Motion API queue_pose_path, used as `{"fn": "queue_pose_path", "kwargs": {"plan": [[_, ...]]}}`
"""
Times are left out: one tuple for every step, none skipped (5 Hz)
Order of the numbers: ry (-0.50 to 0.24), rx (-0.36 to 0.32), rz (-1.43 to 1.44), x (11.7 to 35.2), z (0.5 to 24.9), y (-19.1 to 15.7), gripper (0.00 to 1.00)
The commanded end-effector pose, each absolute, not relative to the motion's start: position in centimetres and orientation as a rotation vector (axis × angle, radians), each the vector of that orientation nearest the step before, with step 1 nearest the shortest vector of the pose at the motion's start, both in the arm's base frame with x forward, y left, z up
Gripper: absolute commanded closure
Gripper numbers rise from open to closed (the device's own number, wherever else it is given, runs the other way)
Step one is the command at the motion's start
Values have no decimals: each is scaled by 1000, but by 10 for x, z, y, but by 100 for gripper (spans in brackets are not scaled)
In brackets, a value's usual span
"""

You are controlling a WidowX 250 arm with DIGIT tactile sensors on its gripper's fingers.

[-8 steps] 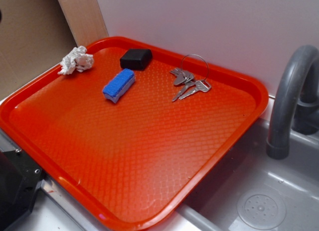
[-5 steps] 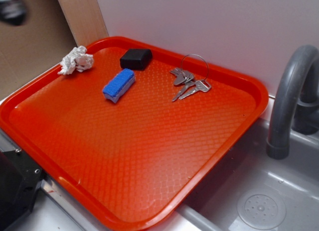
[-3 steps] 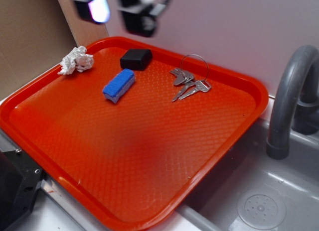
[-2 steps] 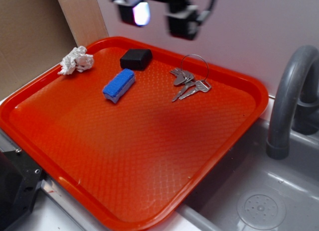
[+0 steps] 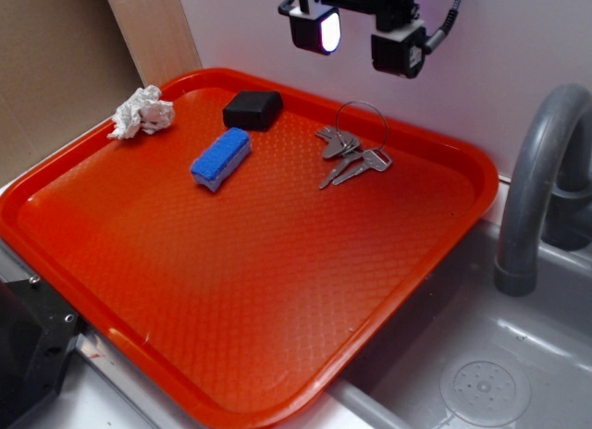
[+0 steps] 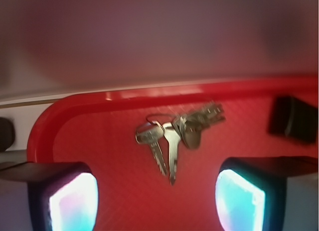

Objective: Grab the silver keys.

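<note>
End effector (image 5: 356, 36) raised, fingers (image 6: 67, 201) spread wide, empty.

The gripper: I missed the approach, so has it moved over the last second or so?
Yes. The gripper has entered from the upper left and travelled right, past the black block, and now hangs above the silver keys, fingers apart.

1. A plain pale wall (image 5: 277, 41) with a faint lilac tint runs behind the scene, evenly lit.
2. At the upper left, a brown cardboard-like panel (image 5: 55, 68) stands beside a lighter wooden strip (image 5: 153, 27) that leans along the wall's edge.
3. A grey sink basin (image 5: 518, 355) fills the lower right, with a round perforated drain (image 5: 485, 389) in its floor.
4. A curved grey faucet (image 5: 536, 179) arches over the basin at the right edge.
5. The light is soft and casts only faint shadows.
</note>
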State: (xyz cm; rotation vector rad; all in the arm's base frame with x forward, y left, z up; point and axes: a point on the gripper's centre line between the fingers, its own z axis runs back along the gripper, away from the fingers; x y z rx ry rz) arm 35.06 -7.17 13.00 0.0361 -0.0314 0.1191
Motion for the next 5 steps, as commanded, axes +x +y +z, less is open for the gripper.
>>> {"fn": "queue_pose_path", "kwargs": {"plan": [[-171, -96, 82, 332, 176, -41, 0], [-180, -92, 60, 320, 176, -47, 0], [-175, -62, 48, 322, 168, -51, 0], [-190, -48, 1, 327, 166, -52, 0], [-202, -116, -245, 334, 164, -45, 0]]}}
